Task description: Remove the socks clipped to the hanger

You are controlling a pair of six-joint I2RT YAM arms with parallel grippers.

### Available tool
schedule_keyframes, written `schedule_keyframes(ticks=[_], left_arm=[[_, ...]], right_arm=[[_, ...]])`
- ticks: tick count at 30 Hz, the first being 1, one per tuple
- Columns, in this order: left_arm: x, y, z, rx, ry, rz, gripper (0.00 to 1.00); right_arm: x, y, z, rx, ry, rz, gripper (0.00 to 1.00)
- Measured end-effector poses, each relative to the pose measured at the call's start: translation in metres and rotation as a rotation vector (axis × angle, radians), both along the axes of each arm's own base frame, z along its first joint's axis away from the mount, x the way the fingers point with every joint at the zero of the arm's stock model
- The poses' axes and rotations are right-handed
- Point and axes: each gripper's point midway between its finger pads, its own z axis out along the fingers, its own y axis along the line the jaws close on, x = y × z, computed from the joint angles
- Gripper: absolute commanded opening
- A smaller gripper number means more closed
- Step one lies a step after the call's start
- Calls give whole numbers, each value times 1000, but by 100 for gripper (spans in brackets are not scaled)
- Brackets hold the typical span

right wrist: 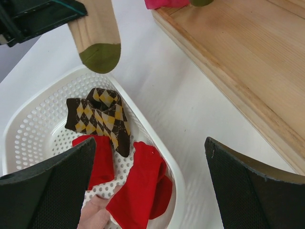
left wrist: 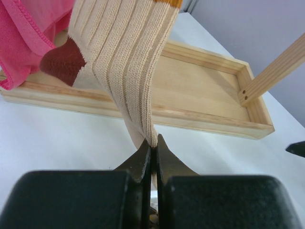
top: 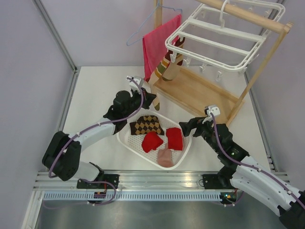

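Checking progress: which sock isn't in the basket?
The cream olive-toed sock, pinched in the left hand; the argyle, red and pink socks lie inside.

Basket between the pincers, stand behind

The basket [top: 125,138] sits on the tabletop [top: 95,95], just in front of the left pincer [top: 153,99] and just left of the right pincer [top: 187,125], with loose socks [top: 151,141] lying in it. Behind the left pincer stands the wooden stand [top: 200,93], with the hanger [top: 214,43] on its top bar. A hanging sock [left wrist: 128,57] runs down, apparently from the hanger's corner, into the left pincer. A towel [top: 157,43] hangs to the left of this sock.
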Motion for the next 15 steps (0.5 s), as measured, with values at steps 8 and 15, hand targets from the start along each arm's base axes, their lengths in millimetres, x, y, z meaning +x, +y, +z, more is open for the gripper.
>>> schedule_keyframes(ticks=[8, 15], left_arm=[[-44, 0, 33, -36, -55, -37, 2], [-87, -14, 36, -30, -49, -89, 2]], right_arm=[[-7, 0, 3, 26, 0, 19, 98], [-11, 5, 4, 37, 4, 52, 98]])
